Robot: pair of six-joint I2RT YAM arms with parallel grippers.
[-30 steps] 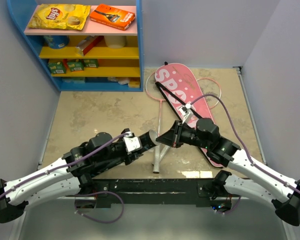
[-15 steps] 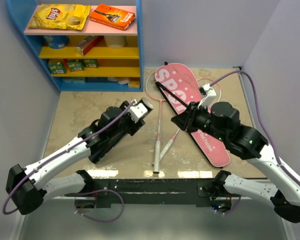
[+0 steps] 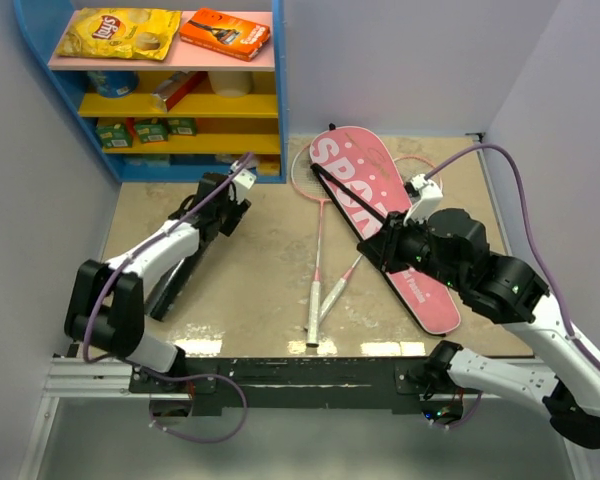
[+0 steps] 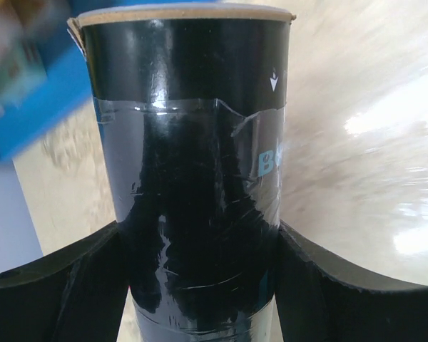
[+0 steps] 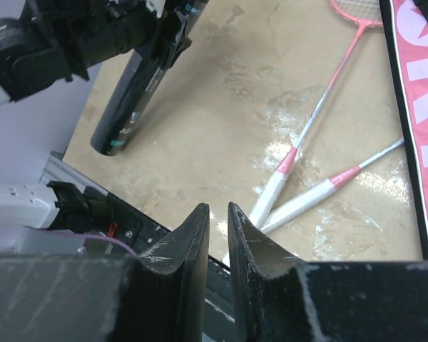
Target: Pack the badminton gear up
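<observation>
the top camera is looking down from above and behind the near edge of the table (image 3: 270, 240), taking it all in as far as the blue shelf (image 3: 180, 171) at its far left corner. the left wrist camera is peering at very close range between its own fingers (image 4: 57, 285) along the black tube (image 4: 192, 178), which is filling its view. the right wrist camera is looking down from higher up, over its fingers (image 5: 178, 249), toward the near left edge, sharing the tube, the racket handles (image 5: 274, 189) and the pink bag (image 5: 421, 107) with the top view.
</observation>
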